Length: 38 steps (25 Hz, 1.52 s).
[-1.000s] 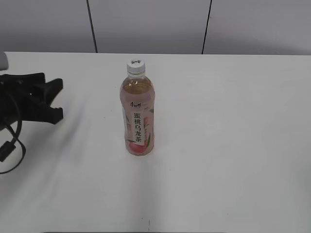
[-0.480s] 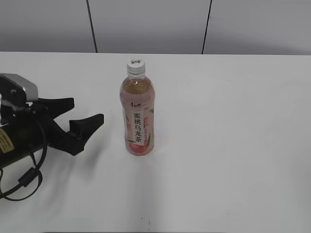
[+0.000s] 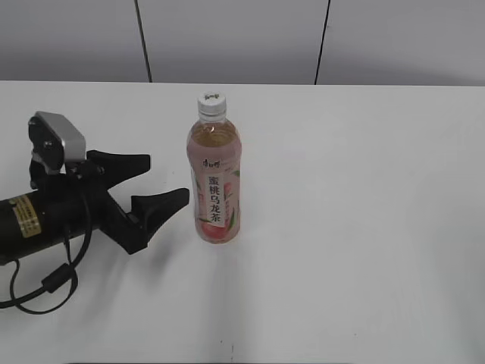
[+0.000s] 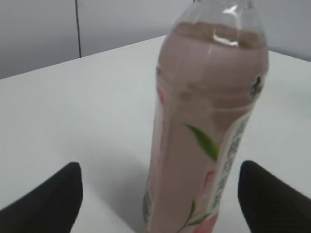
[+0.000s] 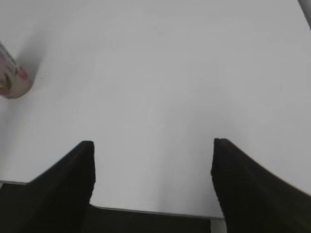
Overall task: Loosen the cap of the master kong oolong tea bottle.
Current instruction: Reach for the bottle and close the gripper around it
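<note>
The master kong oolong tea bottle (image 3: 215,182) stands upright near the middle of the white table, with pale amber tea and a pink peach label. Its white cap (image 3: 212,103) is on top. In the left wrist view the bottle (image 4: 204,136) fills the centre, its cap cut off at the top. My left gripper (image 3: 168,180) is open, just left of the bottle's lower half, its fingertips a little short of it; the left wrist view shows the jaws (image 4: 160,194) wide on either side. My right gripper (image 5: 153,160) is open and empty over the table's front edge, out of the exterior view.
The white table (image 3: 364,197) runs back to a grey panelled wall (image 3: 227,38). The bottle's base shows at the left edge of the right wrist view (image 5: 12,80). A black cable (image 3: 45,284) hangs from the left arm.
My left arm has moved right across the table toward the bottle, from the far left edge to just beside it, with its jaws open. The bottle has not moved.
</note>
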Each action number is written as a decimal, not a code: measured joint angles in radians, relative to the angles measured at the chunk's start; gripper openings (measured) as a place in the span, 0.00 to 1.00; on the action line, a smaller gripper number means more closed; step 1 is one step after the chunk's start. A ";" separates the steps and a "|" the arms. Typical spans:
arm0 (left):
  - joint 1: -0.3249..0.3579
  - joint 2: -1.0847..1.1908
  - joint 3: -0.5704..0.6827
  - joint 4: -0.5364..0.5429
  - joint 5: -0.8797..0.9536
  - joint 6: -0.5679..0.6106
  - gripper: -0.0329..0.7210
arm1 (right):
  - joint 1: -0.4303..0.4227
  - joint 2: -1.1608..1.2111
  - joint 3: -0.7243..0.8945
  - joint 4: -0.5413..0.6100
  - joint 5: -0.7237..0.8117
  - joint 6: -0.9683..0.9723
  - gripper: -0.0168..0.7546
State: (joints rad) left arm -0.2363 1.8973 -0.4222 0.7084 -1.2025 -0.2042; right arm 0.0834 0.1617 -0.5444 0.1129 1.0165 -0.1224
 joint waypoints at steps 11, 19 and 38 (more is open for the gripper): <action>-0.050 0.001 -0.087 0.030 -0.001 -0.026 0.83 | 0.000 0.460 -0.147 0.240 -0.112 -0.351 0.75; -0.053 0.001 -0.134 0.071 -0.001 -0.100 0.83 | 0.000 0.559 -0.193 0.299 -0.261 -0.370 0.75; -0.151 0.001 -0.206 -0.002 -0.001 -0.121 0.83 | 0.000 0.565 -0.194 0.300 -0.265 -0.395 0.75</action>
State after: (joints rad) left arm -0.3873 1.8985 -0.6283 0.7066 -1.2033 -0.3249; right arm 0.0834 0.7264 -0.7384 0.4126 0.7518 -0.5171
